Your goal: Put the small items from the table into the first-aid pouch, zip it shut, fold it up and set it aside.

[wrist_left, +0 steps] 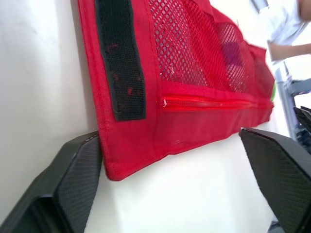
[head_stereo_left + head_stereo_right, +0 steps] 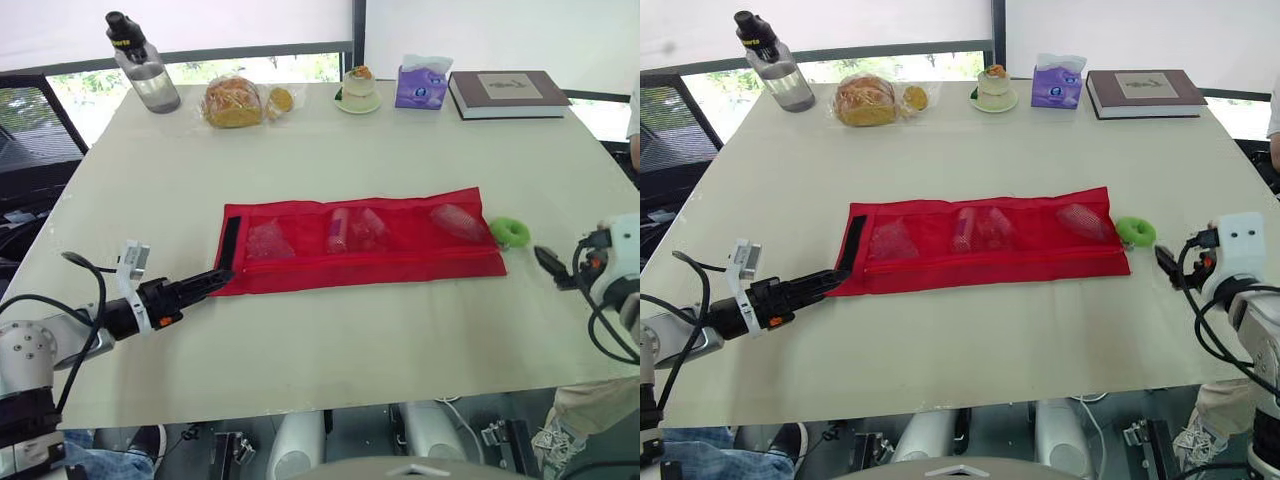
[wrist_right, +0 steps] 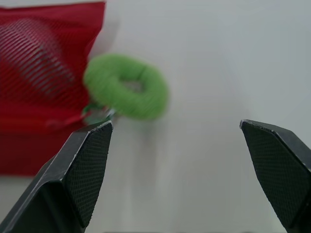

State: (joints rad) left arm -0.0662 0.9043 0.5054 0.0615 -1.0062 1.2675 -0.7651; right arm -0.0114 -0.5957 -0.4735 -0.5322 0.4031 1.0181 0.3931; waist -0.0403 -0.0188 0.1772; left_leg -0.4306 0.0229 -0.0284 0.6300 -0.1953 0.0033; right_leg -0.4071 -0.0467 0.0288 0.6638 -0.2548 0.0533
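Observation:
The red first-aid pouch (image 2: pixel 365 262) lies unfolded flat in the middle of the table, its mesh pockets holding small items (image 2: pixel 352 229). A black velcro strip (image 1: pixel 121 63) runs across its left end, and the zipper (image 1: pixel 209 102) runs along its length. A green ring (image 3: pixel 127 92) rests on the table at the pouch's right end. My left gripper (image 2: pixel 215 279) is open at the pouch's near left corner, one finger (image 1: pixel 80 165) against the fabric edge. My right gripper (image 2: pixel 545 260) is open, low over the table just right of the green ring, holding nothing.
Along the far edge stand a water bottle (image 2: pixel 143 62), a bagged bread (image 2: pixel 236 101), a small cup on a saucer (image 2: pixel 358 89), a purple tissue box (image 2: pixel 422 84) and a book (image 2: pixel 508 93). A person's arm (image 2: pixel 634 120) shows at the right edge.

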